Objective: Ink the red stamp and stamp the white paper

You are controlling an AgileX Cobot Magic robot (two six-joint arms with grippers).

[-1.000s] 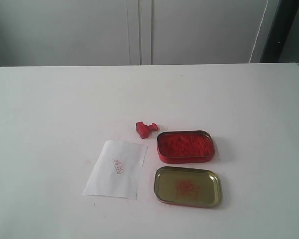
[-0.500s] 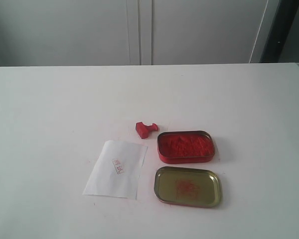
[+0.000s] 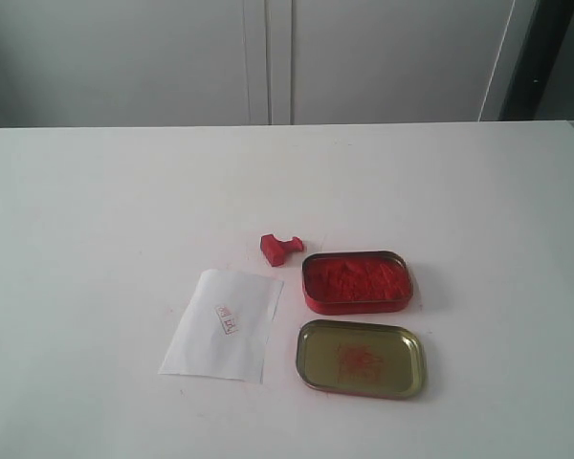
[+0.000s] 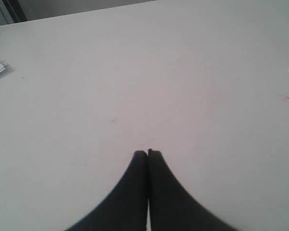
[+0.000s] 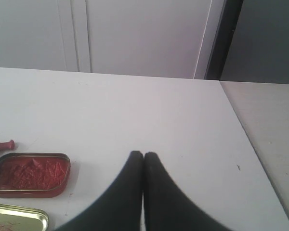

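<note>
Your left end effector (image 4: 148,153) and right end effector (image 5: 143,155) each hang over the white table (image 3: 96,210), jaws pressed together and gripping nothing. The red stamp (image 3: 280,248) lies on its side about midway between the table's left and right edges, just beside the far-left corner of the open ink tin (image 3: 357,281). The white paper (image 3: 222,325), bearing a small red imprint (image 3: 227,319), sits closer to the near edge, left of the tin's lid (image 3: 361,358)
</note>
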